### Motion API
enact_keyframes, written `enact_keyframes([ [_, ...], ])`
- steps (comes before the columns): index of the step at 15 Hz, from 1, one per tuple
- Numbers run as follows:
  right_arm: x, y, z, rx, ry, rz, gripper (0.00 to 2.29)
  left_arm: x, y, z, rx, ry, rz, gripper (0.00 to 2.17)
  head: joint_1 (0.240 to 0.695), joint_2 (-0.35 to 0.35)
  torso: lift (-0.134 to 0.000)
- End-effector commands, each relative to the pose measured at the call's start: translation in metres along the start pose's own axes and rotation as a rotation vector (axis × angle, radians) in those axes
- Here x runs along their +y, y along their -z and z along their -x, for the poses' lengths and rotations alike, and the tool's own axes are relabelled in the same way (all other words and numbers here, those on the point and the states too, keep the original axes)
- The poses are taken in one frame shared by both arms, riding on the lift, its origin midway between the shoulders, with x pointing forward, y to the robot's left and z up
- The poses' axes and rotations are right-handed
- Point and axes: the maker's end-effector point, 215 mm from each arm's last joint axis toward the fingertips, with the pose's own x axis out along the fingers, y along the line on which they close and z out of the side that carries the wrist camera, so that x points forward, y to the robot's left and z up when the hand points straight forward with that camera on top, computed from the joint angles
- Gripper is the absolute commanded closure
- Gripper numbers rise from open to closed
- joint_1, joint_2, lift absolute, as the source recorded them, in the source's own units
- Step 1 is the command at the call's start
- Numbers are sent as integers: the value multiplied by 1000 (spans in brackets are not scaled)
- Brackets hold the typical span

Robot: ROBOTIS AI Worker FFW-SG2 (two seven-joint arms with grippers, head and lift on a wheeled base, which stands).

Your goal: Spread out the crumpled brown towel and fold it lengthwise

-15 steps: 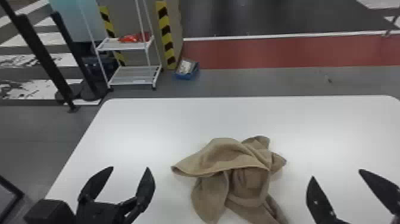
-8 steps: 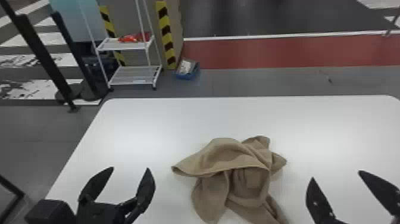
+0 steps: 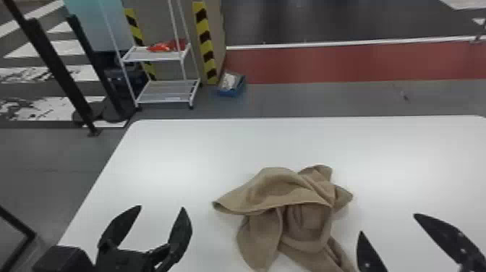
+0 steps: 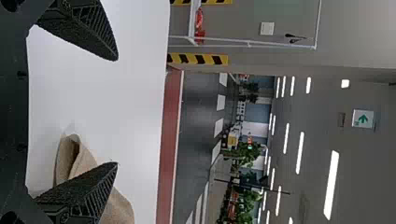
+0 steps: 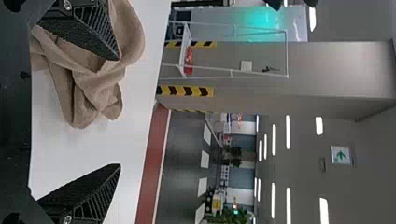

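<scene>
- Left gripper (image 3: 162, 207): located over the near left part of the bench (image 3: 173, 155); jaws stand wide apart, tips pointing away from the robot.
- Right gripper (image 3: 388, 223): located at the near right; jaws likewise well separated.
- Brown towel (image 3: 285, 191): lies crumpled on the bench, between the left jaws and the right jaws. One pointed corner aims toward the left jaws; a broad flap drapes over the bunched middle; the lower folds run down near the inner right jaw.
- Bench: white top, rounded far corners, extending under and beyond both pairs of jaws.
- Blue box (image 3: 233, 88): on the floor past the bench, farther out than the towel and between the lines of the two pairs of jaws.
- White rack (image 3: 168, 56): two shelves visible, standing on the floor beyond the left jaws; red item (image 3: 162, 47) on its upper shelf.
- Red floor band (image 3: 343, 63): runs across beyond the bench, ahead of the right jaws.
</scene>
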Motion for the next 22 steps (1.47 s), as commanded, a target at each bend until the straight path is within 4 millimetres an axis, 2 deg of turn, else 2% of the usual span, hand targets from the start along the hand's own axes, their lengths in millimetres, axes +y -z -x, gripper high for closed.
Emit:
enact_keyframes([
  [1, 12, 20, -1, 88, -74, 49, 60, -1, 2, 1, 5, -1, 0, 83, 695, 179, -125],
  [4, 15, 69, 6, 285, -134, 69, 80, -1, 3, 1, 5, 1, 2, 83, 695, 215, -125],
  [10, 23, 125, 13, 509, -145, 37, 130, 0, 7, 1, 13, 3, 1, 87, 695, 199, -125],
  [13, 31, 137, 7, 532, -158, 43, 151, 3, 9, 2, 18, 3, -3, 87, 695, 204, -125],
  [15, 41, 139, 2, 528, -179, 44, 191, 5, 11, 2, 20, 0, -5, 87, 695, 219, -125],
  [17, 41, 140, -1, 533, -177, 61, 225, 8, 13, 3, 24, -4, -6, 87, 695, 236, -125],
  [19, 44, 148, 0, 563, -181, 80, 373, 10, 12, 3, 23, -8, -5, 87, 695, 247, -125],
  [20, 48, 149, -1, 565, -188, 86, 518, 9, 12, 3, 22, -2, -5, 90, 695, 250, -125],
  [22, 50, 148, -2, 566, -192, 95, 988, 4, 11, 3, 20, 19, -4, 117, 695, 259, -125],
])
